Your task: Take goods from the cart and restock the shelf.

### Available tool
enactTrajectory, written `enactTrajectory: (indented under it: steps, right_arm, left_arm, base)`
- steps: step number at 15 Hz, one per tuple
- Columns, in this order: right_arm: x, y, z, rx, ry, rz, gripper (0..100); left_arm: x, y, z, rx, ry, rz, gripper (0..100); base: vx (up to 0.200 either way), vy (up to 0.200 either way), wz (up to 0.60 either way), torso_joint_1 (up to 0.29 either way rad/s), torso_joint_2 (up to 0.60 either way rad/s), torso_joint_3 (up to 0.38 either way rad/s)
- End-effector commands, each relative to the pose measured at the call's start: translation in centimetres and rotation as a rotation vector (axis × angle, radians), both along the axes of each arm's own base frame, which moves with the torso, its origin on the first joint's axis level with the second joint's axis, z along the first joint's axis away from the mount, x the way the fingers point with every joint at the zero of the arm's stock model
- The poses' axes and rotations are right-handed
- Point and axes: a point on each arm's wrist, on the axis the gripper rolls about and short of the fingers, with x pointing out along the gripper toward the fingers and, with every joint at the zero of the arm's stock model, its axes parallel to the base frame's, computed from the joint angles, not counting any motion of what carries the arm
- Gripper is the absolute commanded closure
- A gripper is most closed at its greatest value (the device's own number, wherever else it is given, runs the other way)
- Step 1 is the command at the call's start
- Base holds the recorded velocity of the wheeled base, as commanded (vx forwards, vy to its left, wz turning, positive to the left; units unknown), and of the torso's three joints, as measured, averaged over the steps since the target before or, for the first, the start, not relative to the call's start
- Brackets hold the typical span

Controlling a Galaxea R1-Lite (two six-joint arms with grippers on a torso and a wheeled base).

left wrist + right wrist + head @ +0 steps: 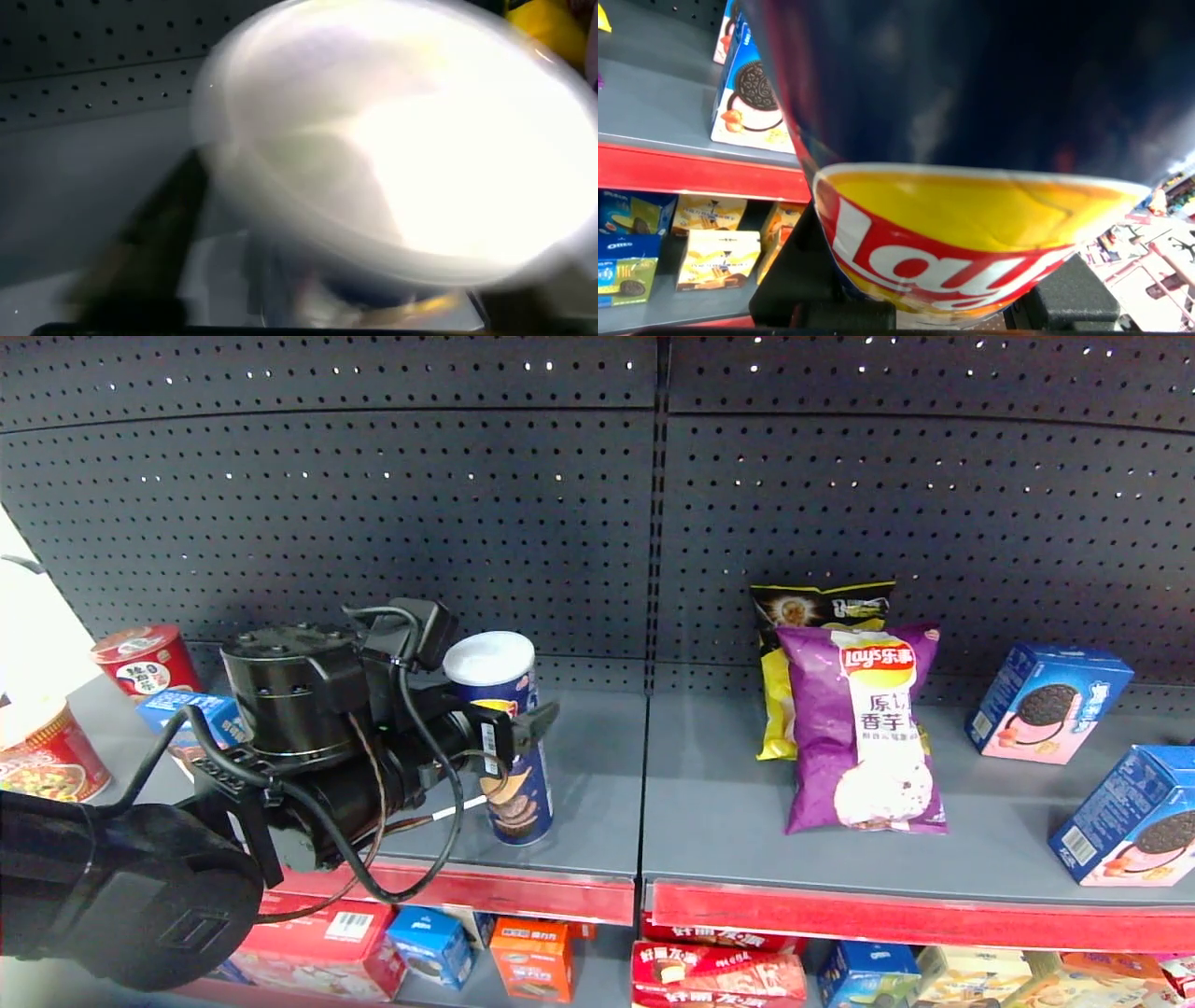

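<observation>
Left gripper, at 7 o'clock on the grey metal shelf, is opening around the upright blue cardboard chip tube with white lid, right gripper hugs a blue-yellow snack pack, and a finger snagging on release could topple that tube imo.

The widest bare stretch of the grey shelf board runs from the upright chip canister, being released at mid-height by the left gripper, across the seam to the purple chip bag, open back to the pegboard. Left of the canister, a blue box and two red noodle cups crowd the board. Right of the purple bag, which overlaps a yellow bag, a narrower lane runs between it and two blue cookie boxes, while the right gripper, clamped on a blue-and-yellow can, sits off the shelf's front edge there
</observation>
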Motion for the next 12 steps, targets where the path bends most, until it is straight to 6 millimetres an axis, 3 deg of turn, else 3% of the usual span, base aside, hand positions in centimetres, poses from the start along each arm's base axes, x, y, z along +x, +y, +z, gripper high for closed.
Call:
enactTrajectory:
  steps: [1,5,12]
  right_arm:
    - [0.0,0.0,0.0,0.000,0.000,0.000,100]
    - [0.0,0.0,-0.1,-0.001,0.002,0.001,100]
    - [0.0,0.0,0.0,0.001,-0.001,0.005,100]
  left_arm:
    - [0.0,0.0,0.0,-0.001,-0.002,0.001,0]
    - [-0.4,0.1,-0.2,0.006,0.009,-0.003,0]
    - [-5.1,2.5,-0.1,0.015,0.020,-0.005,0]
  base:
    - [0.000,0.000,0.00,0.000,0.00,0.000]
    - [0.000,0.000,0.00,0.000,0.00,0.000]
    - [0.000,0.000,0.00,0.000,0.00,0.000]
